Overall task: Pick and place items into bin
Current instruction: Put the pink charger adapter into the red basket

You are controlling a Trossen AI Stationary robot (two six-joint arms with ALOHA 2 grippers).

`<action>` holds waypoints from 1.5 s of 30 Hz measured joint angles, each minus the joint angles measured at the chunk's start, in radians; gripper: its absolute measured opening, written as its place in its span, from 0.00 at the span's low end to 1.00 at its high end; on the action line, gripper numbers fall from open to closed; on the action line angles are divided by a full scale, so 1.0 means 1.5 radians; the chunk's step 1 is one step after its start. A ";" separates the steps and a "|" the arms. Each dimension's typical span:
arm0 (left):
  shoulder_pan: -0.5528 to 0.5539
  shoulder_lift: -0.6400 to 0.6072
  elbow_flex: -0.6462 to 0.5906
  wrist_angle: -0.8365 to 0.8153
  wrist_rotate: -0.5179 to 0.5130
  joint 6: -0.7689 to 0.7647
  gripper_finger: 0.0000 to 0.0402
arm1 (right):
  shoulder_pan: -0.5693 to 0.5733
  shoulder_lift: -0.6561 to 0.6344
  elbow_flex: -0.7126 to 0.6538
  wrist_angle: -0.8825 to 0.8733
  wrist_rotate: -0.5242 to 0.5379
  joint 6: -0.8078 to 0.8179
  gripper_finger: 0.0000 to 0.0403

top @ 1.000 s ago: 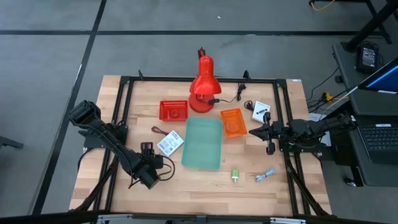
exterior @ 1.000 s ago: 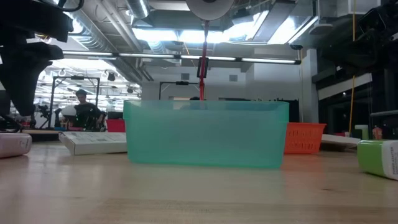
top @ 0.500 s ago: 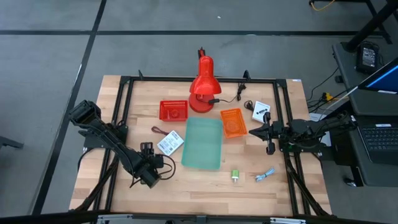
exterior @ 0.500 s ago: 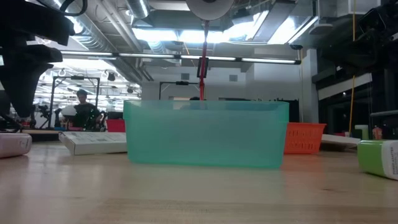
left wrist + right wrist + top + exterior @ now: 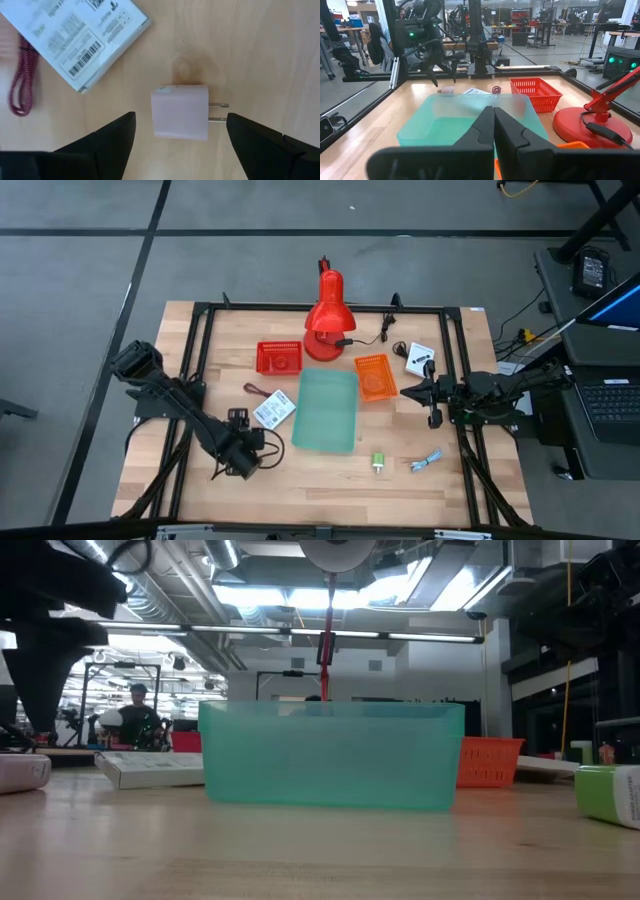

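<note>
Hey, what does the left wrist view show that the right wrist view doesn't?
Only the left wrist view shows the pink charger's two metal prongs, the barcode on the white packet, and the left tool open on either side of the charger. Only the right wrist view shows the teal bin, red basket, red lamp base and the shut right tool. Both catch the charger, packet and coiled red cable.

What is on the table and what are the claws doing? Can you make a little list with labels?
left claw: open, above the pink plug
right claw: shut, waiting by the orange basket
bin: teal, mid-table, looks empty
card: left of bin
second card: far right corner
cable: beside the left card
green block: in front of bin
clip: right of green block
lamp: red, behind bin
</note>
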 joint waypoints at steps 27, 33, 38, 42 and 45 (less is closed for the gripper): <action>0.043 -0.144 -0.109 0.098 -0.011 -0.019 0.76 | 0.000 0.000 0.000 0.000 0.000 -0.008 0.00; 0.043 -0.144 -0.110 0.115 -0.012 -0.060 0.76 | 0.000 0.000 0.000 0.000 0.000 -0.007 0.00; 0.043 -0.144 -0.109 0.128 -0.012 -0.060 0.76 | 0.000 0.000 0.000 0.000 0.000 -0.008 0.00; 0.043 -0.144 -0.109 0.121 0.007 -0.053 0.76 | 0.000 0.000 0.000 0.000 0.000 -0.008 0.00; 0.043 -0.144 -0.110 0.102 0.010 -0.055 0.76 | 0.000 0.000 0.000 0.000 0.000 -0.009 0.00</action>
